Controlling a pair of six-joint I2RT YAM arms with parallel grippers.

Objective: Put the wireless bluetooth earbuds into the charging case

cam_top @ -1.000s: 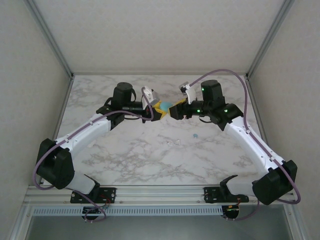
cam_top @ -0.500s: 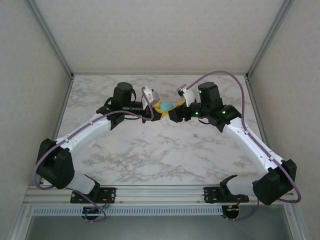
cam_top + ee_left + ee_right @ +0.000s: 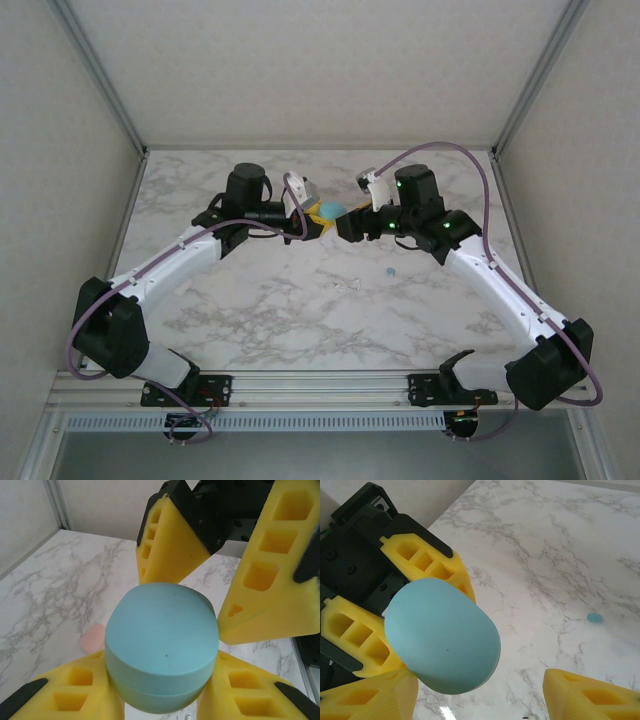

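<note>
Leftward a touch since a second ago goes my right gripper point(image 3: 342, 224), spread either side of the teal case point(image 3: 161, 640). My left gripper point(image 3: 157, 702) pinches that case at far centre, lid shut. Risk: the smooth dome slips and it pops free. One teal earbud point(image 3: 391, 271) lies nearer and right, well apart from both claws.

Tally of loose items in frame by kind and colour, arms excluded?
teal case: 1
teal earbud: 1
pink rounded piece, case or bud unclear: 1
Total: 3
Not counted: pale specks left of the teal earbud, too small to identify.
</note>
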